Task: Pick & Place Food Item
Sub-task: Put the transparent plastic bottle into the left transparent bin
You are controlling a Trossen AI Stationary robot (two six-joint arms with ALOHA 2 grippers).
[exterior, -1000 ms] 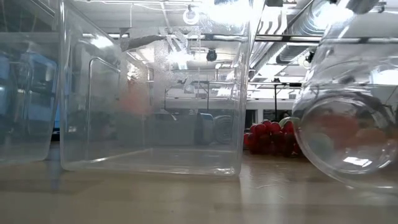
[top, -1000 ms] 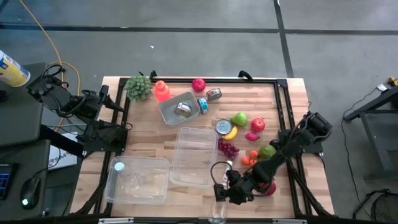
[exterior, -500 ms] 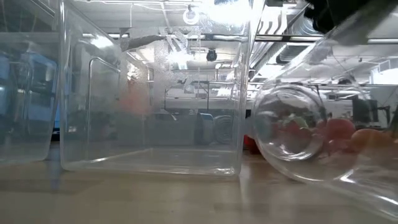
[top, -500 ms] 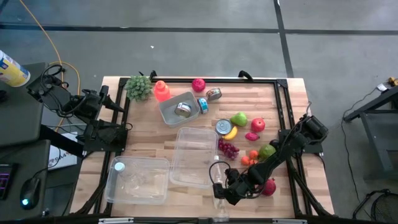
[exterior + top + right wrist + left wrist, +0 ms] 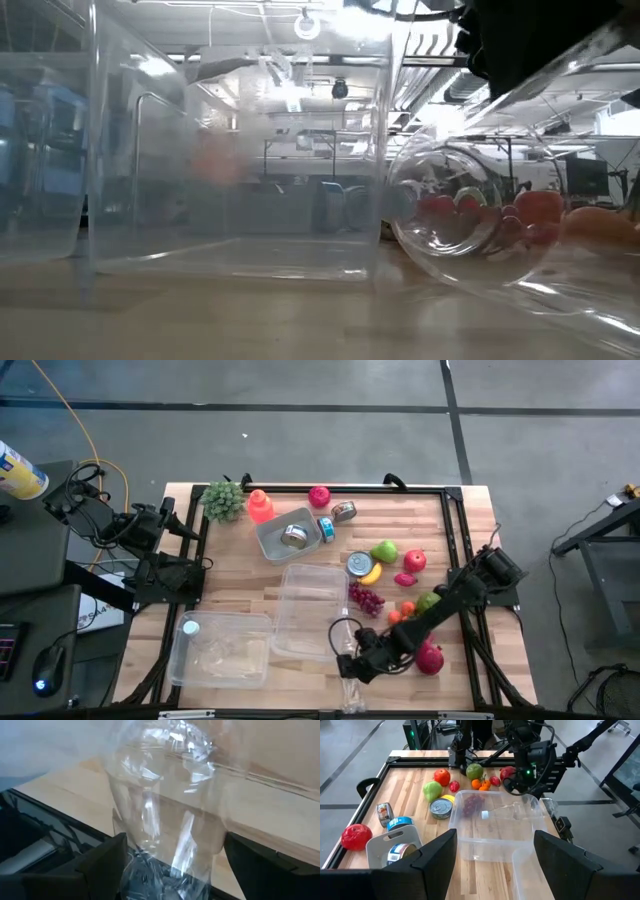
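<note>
A clear plastic bottle (image 5: 349,680) is clamped between the fingers of the right gripper (image 5: 360,663), which is parked low over the front edge of the wooden table (image 5: 240,560). So the pincer is closed down to the bottle's width, nothing else in it. The bottle is seen tipped over, base out past the table edge and neck toward the tall clear container (image 5: 311,610), which it's just beside. From table level, the bottle's round base (image 5: 450,215) is filling the right of the shot, with red grapes (image 5: 440,208) seen through it.

The rest of the food is gathered near the right arm: a bunch of grapes (image 5: 366,599), a red apple (image 5: 429,658), a green pear (image 5: 384,551), a banana (image 5: 370,574) and a tin can (image 5: 359,563).

The left gripper (image 5: 492,865) is held back at the table's left side, fingers spread wide with nothing between them.
</note>
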